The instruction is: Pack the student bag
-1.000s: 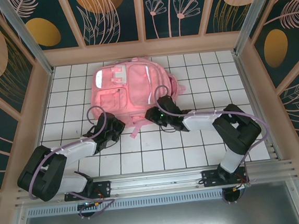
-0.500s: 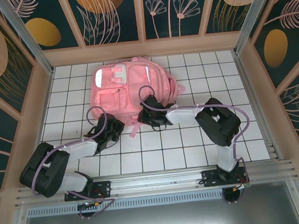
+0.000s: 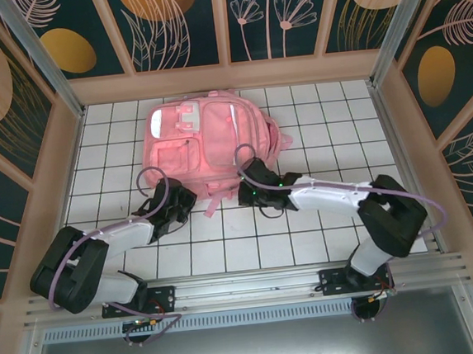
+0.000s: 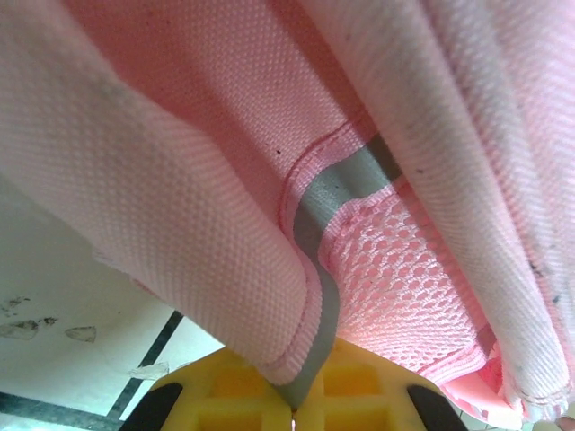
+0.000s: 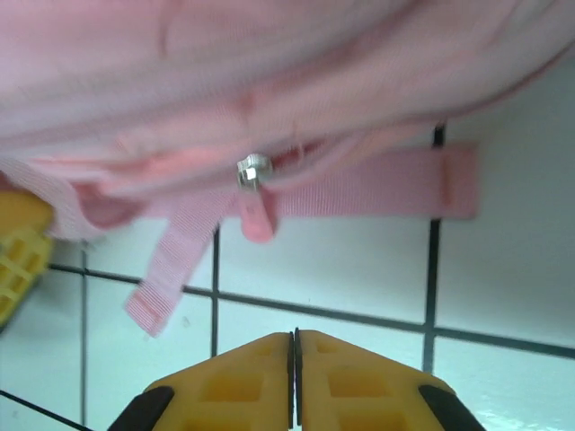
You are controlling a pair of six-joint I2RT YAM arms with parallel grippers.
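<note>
From above, the bag (image 3: pixel 204 138) lies flat, pockets up, on the tiled tabletop (image 3: pixel 330 111), far of centre and a little left. Both arms reach to its near edge. The left jaws sit at the near-left corner and the right jaws just right of the dangling straps. This view does not show what either one has hold of.

At the left wrist, the left jaws are pressed fully together on a fold of the bag's fabric. The grey stripe (image 4: pixel 314 215) runs down into the pinch. The cloth rises away from them, with bare tile showing below on the left. This grip looks meant to anchor that edge and keep it taut, so the other arm has something to pull against.

At the right wrist, the right jaws are closed pad to pad with nothing between them, over bare tile just short of the bag. Straight ahead hangs the metal zip pull (image 5: pixel 254 171) with its pink tab, and a strap (image 5: pixel 377 193) lies flat beside it. The jaws seem lined up on that pull. They would have to part before taking it, and the bag is not yet opened for packing.
</note>
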